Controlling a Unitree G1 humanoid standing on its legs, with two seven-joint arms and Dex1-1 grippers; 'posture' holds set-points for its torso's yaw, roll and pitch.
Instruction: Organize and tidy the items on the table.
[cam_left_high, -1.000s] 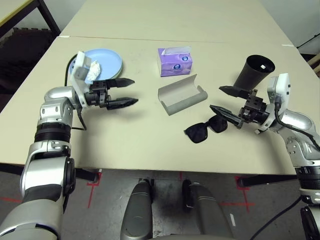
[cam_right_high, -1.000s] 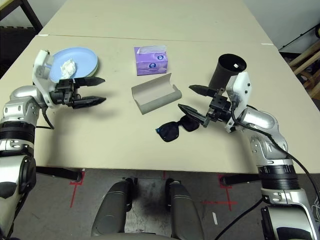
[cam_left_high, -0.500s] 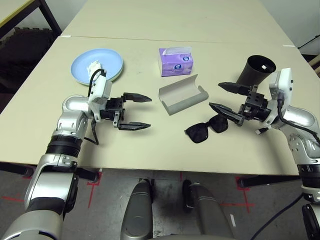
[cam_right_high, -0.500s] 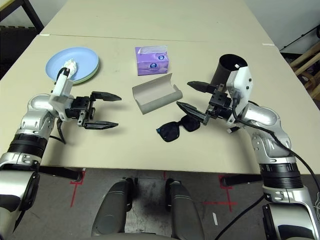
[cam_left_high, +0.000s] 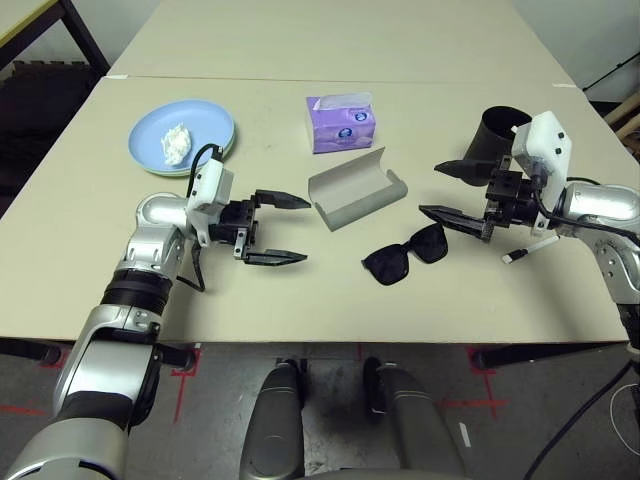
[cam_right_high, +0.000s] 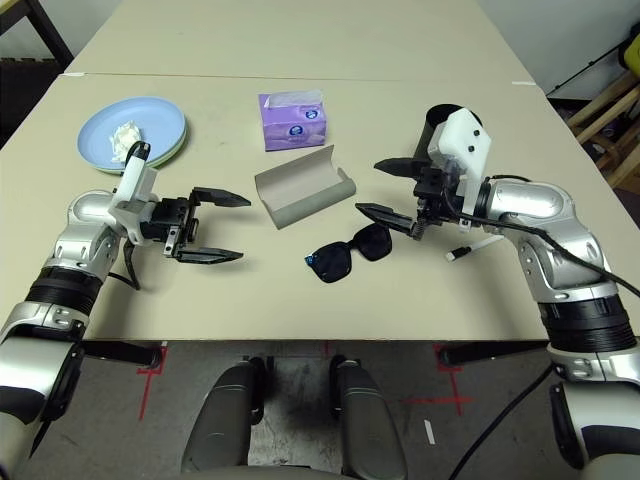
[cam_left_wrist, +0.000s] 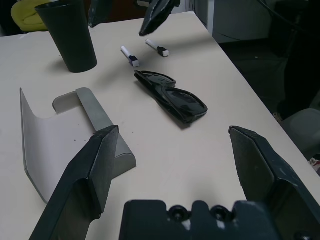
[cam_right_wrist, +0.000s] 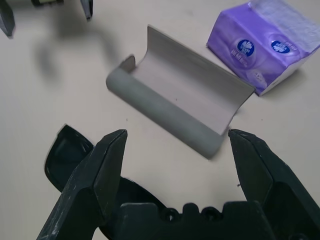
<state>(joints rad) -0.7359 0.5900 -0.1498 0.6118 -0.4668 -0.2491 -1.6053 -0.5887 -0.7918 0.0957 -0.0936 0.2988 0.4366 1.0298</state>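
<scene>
A light blue plate (cam_left_high: 180, 148) stacked on a pale green one holds the white tissue wad (cam_left_high: 176, 143) at the far left. The grey glasses case (cam_left_high: 356, 188) lies open mid-table, with the black sunglasses (cam_left_high: 405, 255) just in front of it. My left gripper (cam_left_high: 300, 229) hovers open and empty left of the case. My right gripper (cam_left_high: 432, 190) is open and empty above the sunglasses' right end, in front of the black cup (cam_left_high: 500, 135). Two white pens (cam_left_wrist: 130, 56) lie near the cup; one pen (cam_left_high: 527, 250) shows under my right forearm.
A purple tissue box (cam_left_high: 342, 122) stands behind the case. The beige table (cam_left_high: 300, 300) has bare room along its front edge and between the plates and the case. A second table joins at the back.
My left gripper has swung away from the plates, toward the middle of the table near the case. My right gripper has stayed at about the same height over the sunglasses. The head camera has shifted.
</scene>
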